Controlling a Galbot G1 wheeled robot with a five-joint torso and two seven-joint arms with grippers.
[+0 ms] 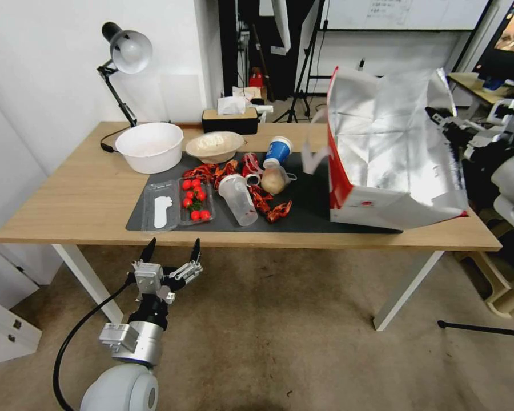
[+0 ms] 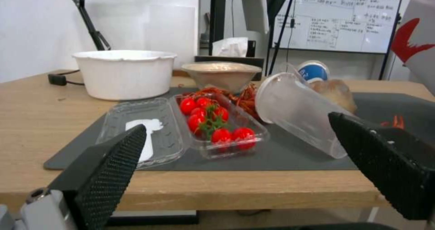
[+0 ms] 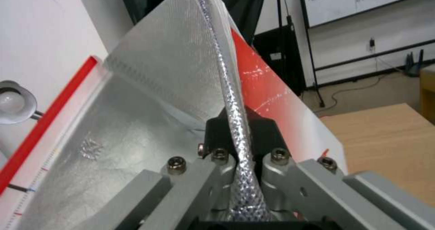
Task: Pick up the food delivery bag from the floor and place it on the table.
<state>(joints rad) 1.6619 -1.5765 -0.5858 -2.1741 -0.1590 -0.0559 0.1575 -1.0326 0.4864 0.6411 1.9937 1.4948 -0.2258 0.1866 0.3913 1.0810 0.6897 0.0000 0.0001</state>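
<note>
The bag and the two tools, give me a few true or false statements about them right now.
1. The bag is on the table. True.
2. The right tool is open and clear of the bag. False: it is shut on the bag's wall.
3. The left tool holds the tomato box. False: it is open, in front of the table's edge.
4. The bag's foil lining shows. True.
5. The clear cup stands upright. False: it lies on its side.

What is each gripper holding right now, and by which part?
The right gripper is shut on the food delivery bag, pinching the foil-lined top edge of one wall. The left gripper is open and holds nothing, in front of the table.
</note>
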